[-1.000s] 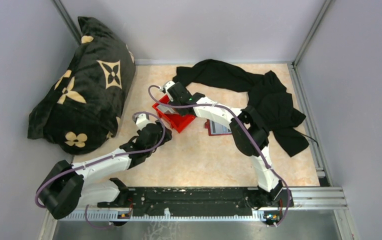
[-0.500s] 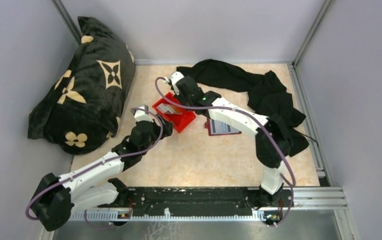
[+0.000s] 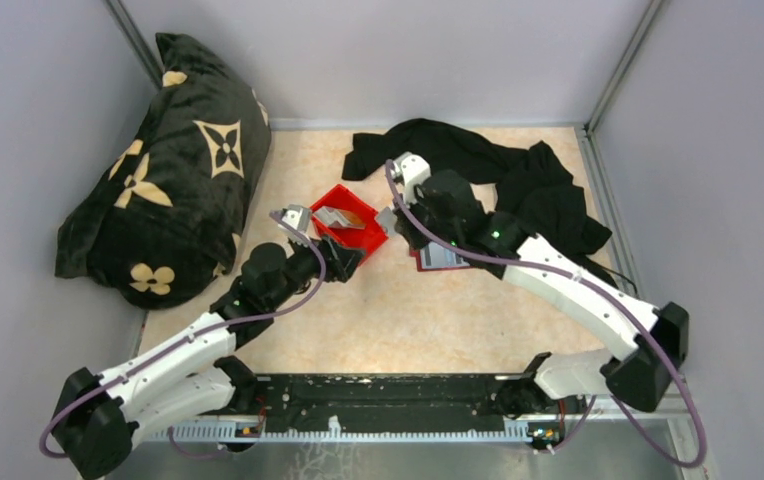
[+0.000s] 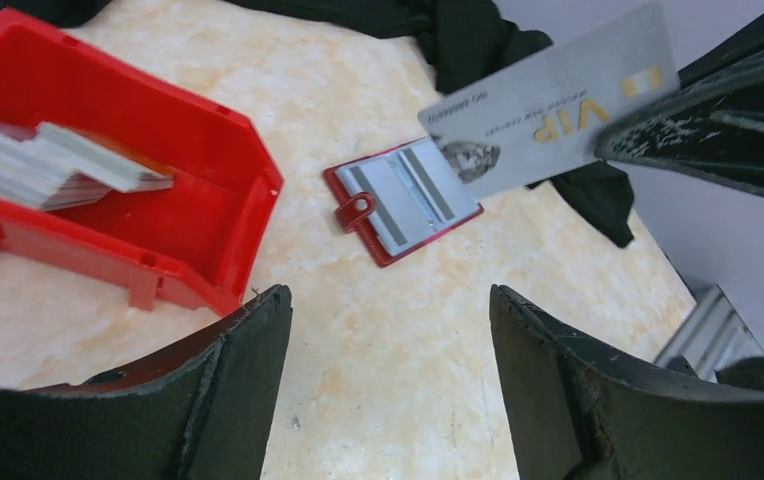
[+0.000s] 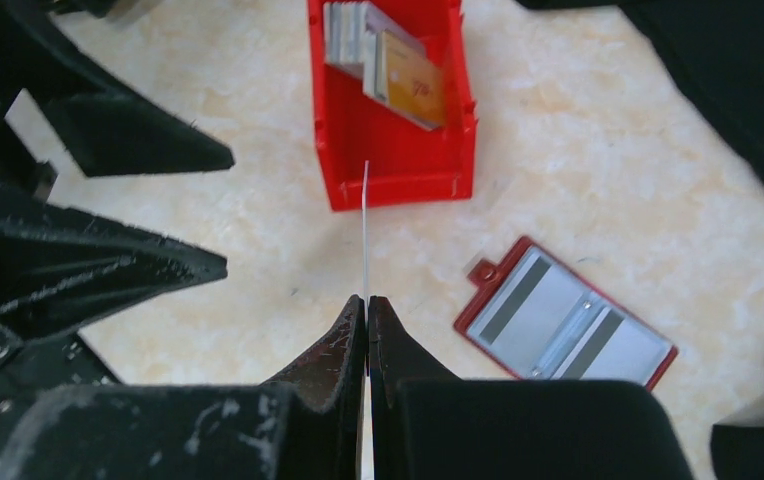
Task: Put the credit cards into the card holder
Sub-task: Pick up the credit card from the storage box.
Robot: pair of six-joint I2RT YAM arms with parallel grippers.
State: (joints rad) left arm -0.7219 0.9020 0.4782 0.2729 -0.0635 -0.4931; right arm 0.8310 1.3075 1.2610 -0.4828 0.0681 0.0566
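My right gripper (image 5: 366, 300) is shut on one silver credit card (image 4: 548, 110) marked VIP, seen edge-on (image 5: 366, 225) in its own view and held upright above the table. The card holder (image 3: 446, 255) lies open and flat, dark red with grey pockets (image 4: 405, 195), just right of the held card (image 5: 566, 318). More credit cards (image 4: 48, 165) are stacked in a red bin (image 3: 370, 240). My left gripper (image 4: 388, 300) is open and empty, hovering by the bin's near corner, facing the held card (image 3: 350, 258).
The red bin (image 5: 393, 185) sits left of the holder. A black garment (image 3: 518, 185) is heaped at the back right, clear of the holder. A black cushion with cream flowers (image 3: 173, 170) fills the back left. Walls enclose the table.
My right gripper has swung from the bin's far left side to the right toward the holder, carrying a card. My left gripper has moved forward to the bin's near corner.
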